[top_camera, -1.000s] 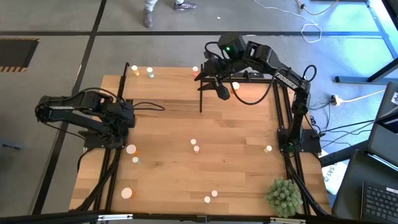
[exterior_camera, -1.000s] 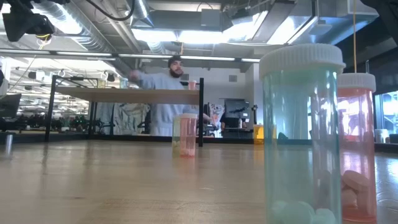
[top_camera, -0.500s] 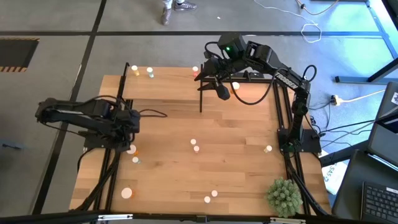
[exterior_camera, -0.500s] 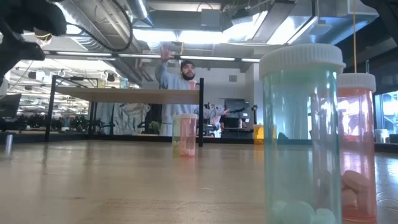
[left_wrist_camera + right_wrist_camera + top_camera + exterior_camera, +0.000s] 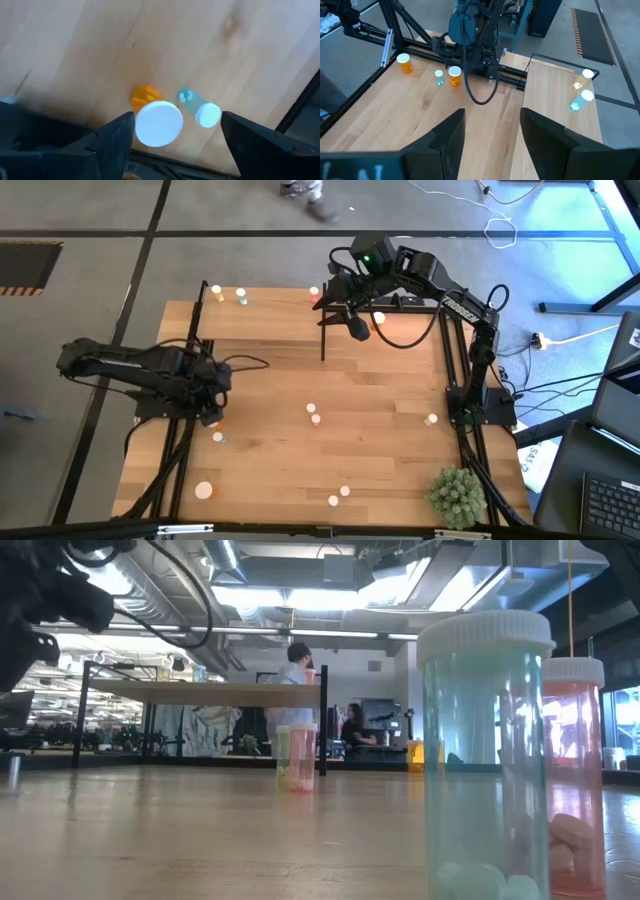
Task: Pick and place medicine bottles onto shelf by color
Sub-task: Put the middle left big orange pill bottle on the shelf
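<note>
On the shelf (image 5: 270,310), only three bottles are standing; some nine are still waiting on the desk (image 5: 380,430). The left claw (image 5: 172,131), spread wide, is being positioned around an orange bottle (image 5: 156,120); the right claw (image 5: 490,135), part-open and empty, is being kept over the shelf.

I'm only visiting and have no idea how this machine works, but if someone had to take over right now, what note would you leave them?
Left tool: open, empty, hovering right over the orange bottle with the big white cap, a small pale green bottle beside it, near the table's left edge.
Right tool: open, empty, waiting high above the shelf at the far side.
Done: two bottles stand on the shelf's left end, one reddish bottle at its right end.
Left: about eight bottles on the table, including a pair at the centre, another pair at the near edge and one at right.
</note>
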Robot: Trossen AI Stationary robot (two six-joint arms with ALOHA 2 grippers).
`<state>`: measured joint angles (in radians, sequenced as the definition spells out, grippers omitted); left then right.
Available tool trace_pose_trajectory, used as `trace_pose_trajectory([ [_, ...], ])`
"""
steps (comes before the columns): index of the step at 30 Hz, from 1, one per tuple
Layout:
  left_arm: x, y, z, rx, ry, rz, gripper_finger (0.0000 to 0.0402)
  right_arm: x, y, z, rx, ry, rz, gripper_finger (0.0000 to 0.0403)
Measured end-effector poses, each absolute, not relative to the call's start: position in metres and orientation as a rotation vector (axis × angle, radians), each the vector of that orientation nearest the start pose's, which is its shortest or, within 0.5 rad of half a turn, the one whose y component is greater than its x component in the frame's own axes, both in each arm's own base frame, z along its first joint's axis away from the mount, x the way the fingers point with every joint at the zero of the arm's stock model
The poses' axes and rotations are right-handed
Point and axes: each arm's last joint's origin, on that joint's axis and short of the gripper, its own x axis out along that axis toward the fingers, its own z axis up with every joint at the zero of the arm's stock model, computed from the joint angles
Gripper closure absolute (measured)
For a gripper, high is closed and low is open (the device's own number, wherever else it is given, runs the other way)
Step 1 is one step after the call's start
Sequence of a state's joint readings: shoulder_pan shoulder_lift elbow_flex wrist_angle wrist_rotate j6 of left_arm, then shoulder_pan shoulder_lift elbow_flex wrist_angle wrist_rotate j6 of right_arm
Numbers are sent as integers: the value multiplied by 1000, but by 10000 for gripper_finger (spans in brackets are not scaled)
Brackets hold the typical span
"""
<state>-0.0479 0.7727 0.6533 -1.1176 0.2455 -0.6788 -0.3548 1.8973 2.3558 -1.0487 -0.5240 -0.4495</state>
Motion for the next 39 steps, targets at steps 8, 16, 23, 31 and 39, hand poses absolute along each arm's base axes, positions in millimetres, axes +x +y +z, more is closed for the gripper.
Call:
trace_pose_trajectory([
  [8, 115, -18, 212, -673, 1290, 135, 110, 357, -117, 464, -186, 484, 279, 210],
  [16, 122, -26, 203, -581, 1371, 110, 111, 357, -117, 464, -187, 484, 279, 210],
  [23, 129, -34, 192, -479, 1458, 148, 111, 357, -117, 464, -187, 484, 279, 210],
  [31, 134, -39, 184, -430, 1516, 167, 111, 357, -117, 464, -187, 484, 279, 210],
  [39, 135, -42, 181, -382, 1526, 178, 111, 357, -117, 464, -186, 484, 279, 210],
])
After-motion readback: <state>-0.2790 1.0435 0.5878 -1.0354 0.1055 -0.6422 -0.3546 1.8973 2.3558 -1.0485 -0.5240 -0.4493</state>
